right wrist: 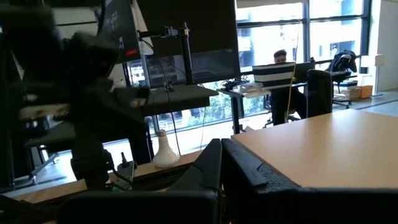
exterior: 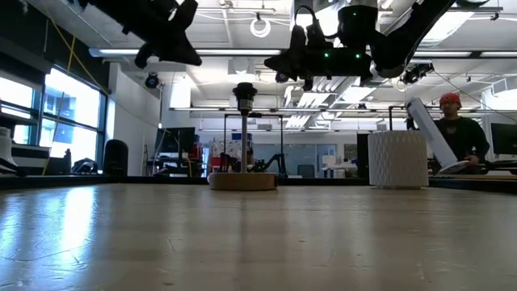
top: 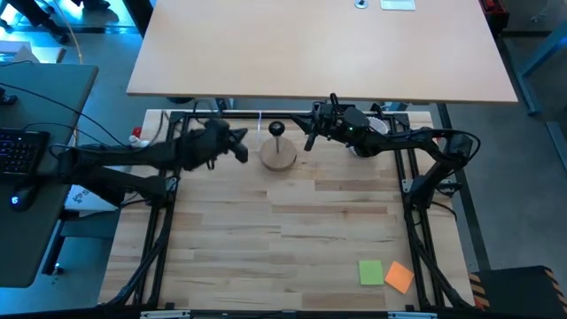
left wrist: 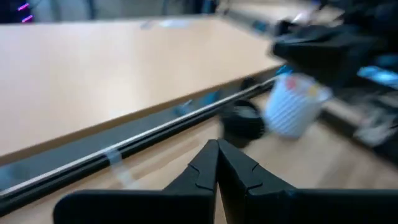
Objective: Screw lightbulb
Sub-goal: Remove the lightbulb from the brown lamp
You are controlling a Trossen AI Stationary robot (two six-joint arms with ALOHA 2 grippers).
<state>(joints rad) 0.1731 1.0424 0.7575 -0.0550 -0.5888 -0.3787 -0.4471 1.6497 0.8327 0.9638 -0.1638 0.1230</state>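
The round wooden stand (top: 278, 157) with its black socket post (exterior: 244, 93) stands at the table's far middle. A white lightbulb (right wrist: 163, 151) shows only in the right wrist view, beyond the left arm, resting on its round globe with the narrow base up. My left gripper (top: 243, 149) hovers shut just left of the stand, above the table, its fingertips (left wrist: 217, 163) pointing toward the socket (left wrist: 242, 121). My right gripper (top: 309, 140) hovers shut just right of the stand, and is also seen in the low view (exterior: 276, 66). Neither gripper holds anything.
A white ribbed cup (exterior: 397, 159) with coloured contents stands under the right arm, right of the stand. Green and orange sticky notes (top: 385, 273) lie near the front right corner. A large tan table (top: 319, 44) lies beyond the far edge. A person (exterior: 459, 133) sits behind on the right.
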